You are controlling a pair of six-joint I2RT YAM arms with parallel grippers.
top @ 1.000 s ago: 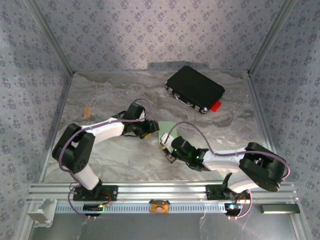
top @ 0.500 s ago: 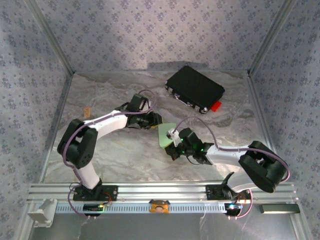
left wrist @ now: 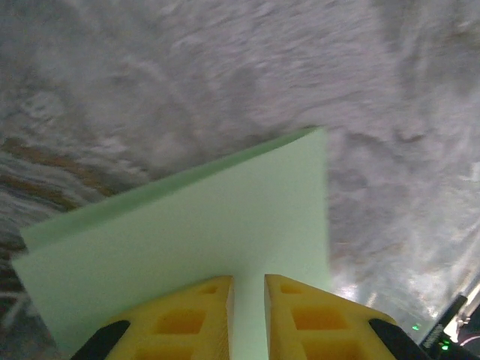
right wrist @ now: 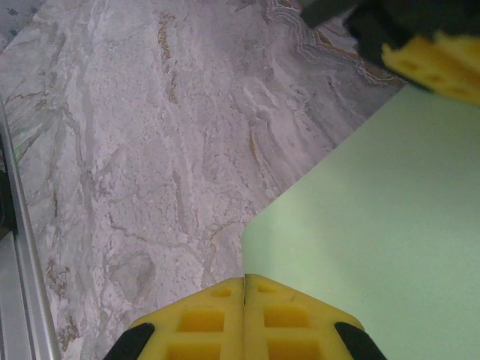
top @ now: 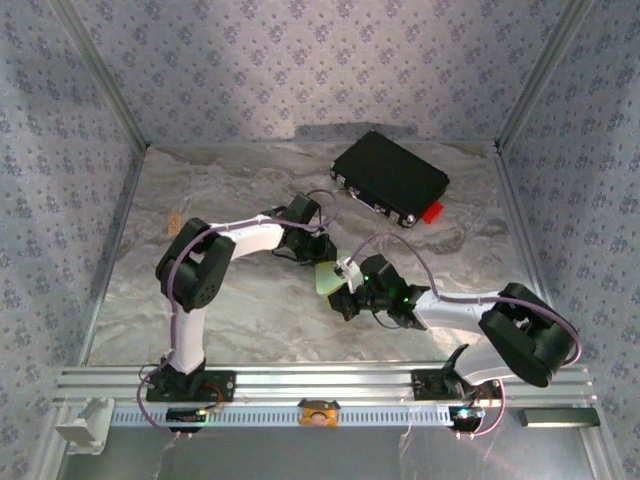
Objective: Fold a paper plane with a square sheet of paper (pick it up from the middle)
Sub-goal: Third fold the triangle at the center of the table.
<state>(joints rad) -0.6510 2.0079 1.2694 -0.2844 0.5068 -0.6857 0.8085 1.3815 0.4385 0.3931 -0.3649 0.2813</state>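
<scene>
Item: square sheet of paper (top: 326, 277), pale green, plain, located at mid-table between the two arms and well in front of the black case (top: 390, 178). In the left wrist view it presents a broad flat face, a darker band along its far edge and one sharp corner at upper right. Left gripper (left wrist: 248, 289): yellow fingers nearly together, a slim gap remaining, green paper showing through that gap; tips set over the sheet's face. Right gripper (right wrist: 244, 283): yellow fingers pressed flat against each other, no gap; the sheet's straight edge runs down to their seam and the paper spreads away to the right. The right pair pinches the sheet; whether the left pair does too cannot be made out from these angles. Seen from above, the two grippers meet at the sheet, the left from the far-left side, the right from the near-right side, close together. Table (top: 230, 190): grey marbled surface. Black case: rectangular, flat, far right of the table, set at an angle. Red tab (top: 431, 211): small, touching the case's near right corner. Walls (top: 320, 70): pale, small repeating pattern, on three sides
</scene>
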